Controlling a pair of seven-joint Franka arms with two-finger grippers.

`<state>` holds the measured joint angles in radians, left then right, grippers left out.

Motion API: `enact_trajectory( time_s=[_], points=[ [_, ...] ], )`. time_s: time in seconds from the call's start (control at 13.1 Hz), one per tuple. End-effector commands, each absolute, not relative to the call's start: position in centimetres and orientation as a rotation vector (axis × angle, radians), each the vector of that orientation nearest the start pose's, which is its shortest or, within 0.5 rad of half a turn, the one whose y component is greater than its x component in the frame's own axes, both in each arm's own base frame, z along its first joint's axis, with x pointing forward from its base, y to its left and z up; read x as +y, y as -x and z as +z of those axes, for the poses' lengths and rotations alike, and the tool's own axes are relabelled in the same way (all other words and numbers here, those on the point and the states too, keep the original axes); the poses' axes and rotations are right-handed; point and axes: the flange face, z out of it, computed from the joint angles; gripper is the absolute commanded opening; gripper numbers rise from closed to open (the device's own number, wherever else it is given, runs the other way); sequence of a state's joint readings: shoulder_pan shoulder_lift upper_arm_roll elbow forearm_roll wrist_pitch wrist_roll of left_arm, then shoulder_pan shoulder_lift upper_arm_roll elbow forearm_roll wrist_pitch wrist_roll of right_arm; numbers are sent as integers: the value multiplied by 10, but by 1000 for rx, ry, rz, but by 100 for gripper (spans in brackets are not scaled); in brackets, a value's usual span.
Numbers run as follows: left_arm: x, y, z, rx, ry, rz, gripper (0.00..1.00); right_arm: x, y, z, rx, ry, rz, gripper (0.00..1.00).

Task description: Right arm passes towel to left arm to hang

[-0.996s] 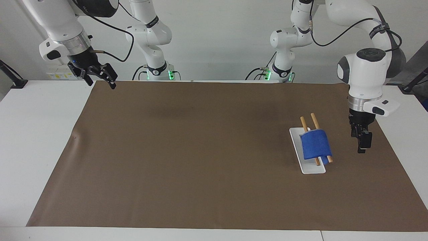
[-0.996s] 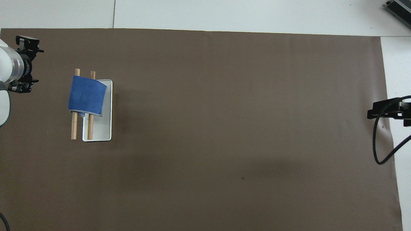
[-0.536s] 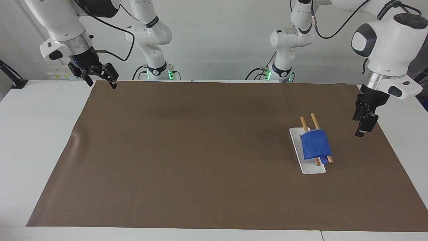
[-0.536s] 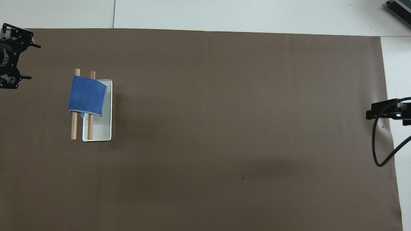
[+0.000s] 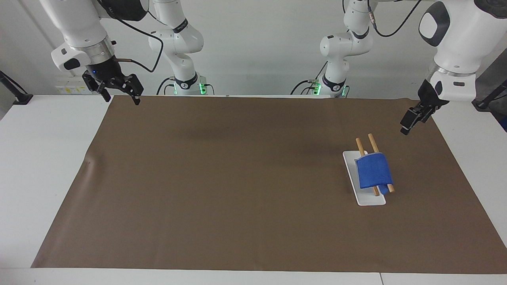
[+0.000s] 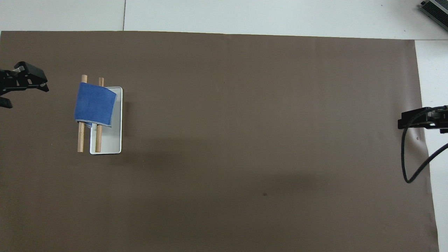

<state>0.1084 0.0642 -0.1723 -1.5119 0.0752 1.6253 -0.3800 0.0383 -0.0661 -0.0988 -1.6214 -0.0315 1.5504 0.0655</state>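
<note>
The bright blue towel (image 5: 374,172) hangs draped over two wooden rods (image 5: 370,141) of a small rack with a white base (image 5: 370,199), toward the left arm's end of the table. It also shows in the overhead view (image 6: 94,104), folded over both rods (image 6: 81,140). My left gripper (image 5: 408,122) is open and empty, raised and pointing nearly straight down over the mat's edge beside the rack, apart from the towel; it also shows in the overhead view (image 6: 24,92). My right gripper (image 5: 122,99) is open and empty, waiting above the mat's corner at the right arm's end (image 6: 409,122).
A large brown mat (image 5: 237,178) covers most of the white table (image 5: 43,158). The arms' bases (image 5: 186,83) stand at the table's robot-side edge. A black cable (image 6: 409,168) hangs from the right arm over the mat's edge.
My left gripper has risen from beside the rack, moved toward the robots and turned to point nearly straight down. The towel stays on the rods. The right gripper has shifted only slightly.
</note>
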Motion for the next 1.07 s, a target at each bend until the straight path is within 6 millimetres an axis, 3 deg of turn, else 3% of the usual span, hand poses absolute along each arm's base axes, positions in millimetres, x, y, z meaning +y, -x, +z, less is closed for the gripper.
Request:
enact_trajectory(
  time_s=[0.0, 0.15, 0.23, 0.31, 1.0],
  points=[
    [-24, -566, 629, -130, 3094, -36, 90, -42, -547, 637, 183, 3170, 45, 100],
    [-20, -555, 631, 94, 3093, 31, 90, -36, -546, 634, 173, 3171, 51, 100],
    [-19, -553, 629, 118, 3093, 51, 95, -37, -545, 632, 180, 3170, 59, 100],
    [-22, -554, 631, 114, 3095, 35, 100, -39, -545, 632, 185, 3170, 59, 100],
    [-31, -554, 635, -17, 3149, -2, 100, -39, -544, 632, 173, 3170, 69, 100]
  ],
)
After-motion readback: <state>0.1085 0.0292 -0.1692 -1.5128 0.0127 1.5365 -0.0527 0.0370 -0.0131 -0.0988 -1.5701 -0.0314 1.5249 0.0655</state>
